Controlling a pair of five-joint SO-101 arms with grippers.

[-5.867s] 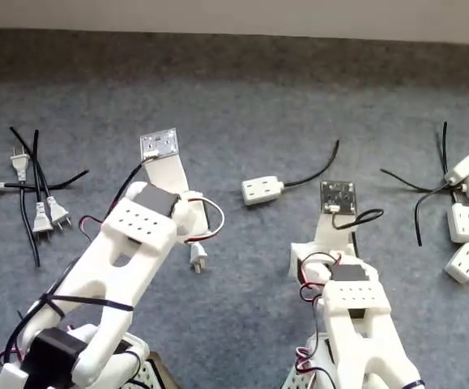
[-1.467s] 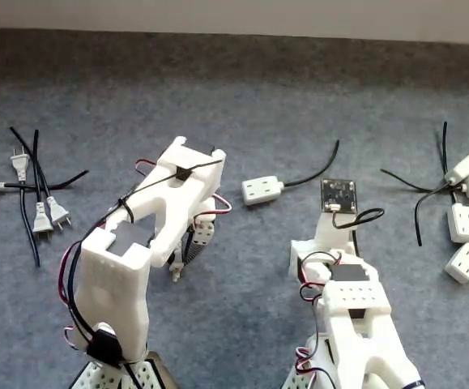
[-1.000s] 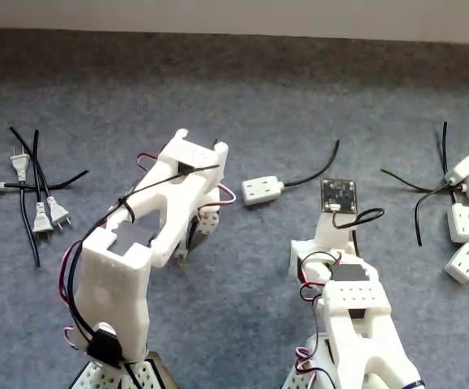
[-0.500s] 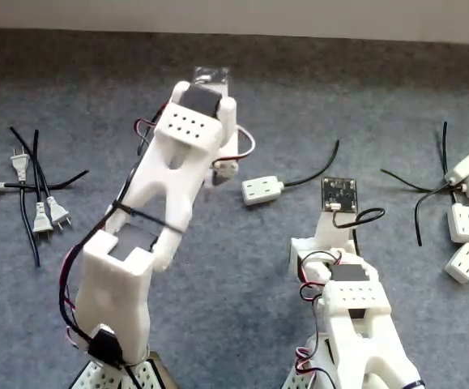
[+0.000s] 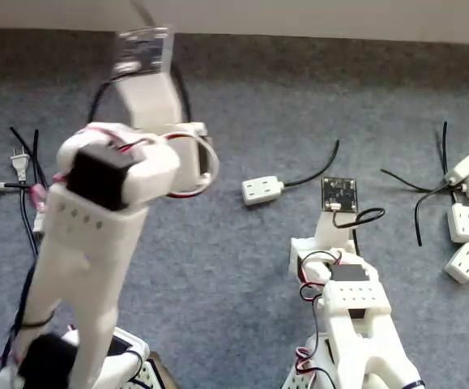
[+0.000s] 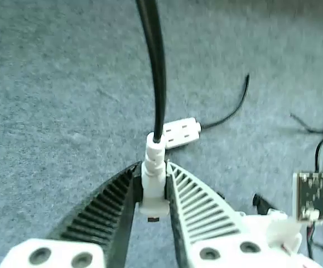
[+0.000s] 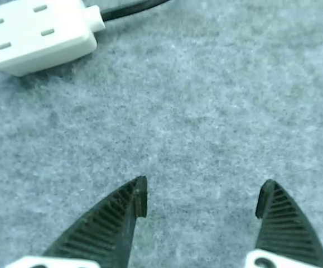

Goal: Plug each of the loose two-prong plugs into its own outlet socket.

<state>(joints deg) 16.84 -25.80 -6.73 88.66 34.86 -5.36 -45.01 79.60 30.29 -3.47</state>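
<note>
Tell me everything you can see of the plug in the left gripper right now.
The plug is small, white and looks like moulded plastic, with a ribbed collar where its black cord leaves past the fingertips. The left gripper is shut on it, and the ribbed black fingers press its two sides. It seems held above the grey carpet. The prongs cannot be made out. A white outlet socket lies beyond, apart from it.

No writing, label, number or sign can be read, whether on the plug (image 6: 153,184), the socket (image 5: 262,190) or the tabletop (image 5: 258,275).
</note>
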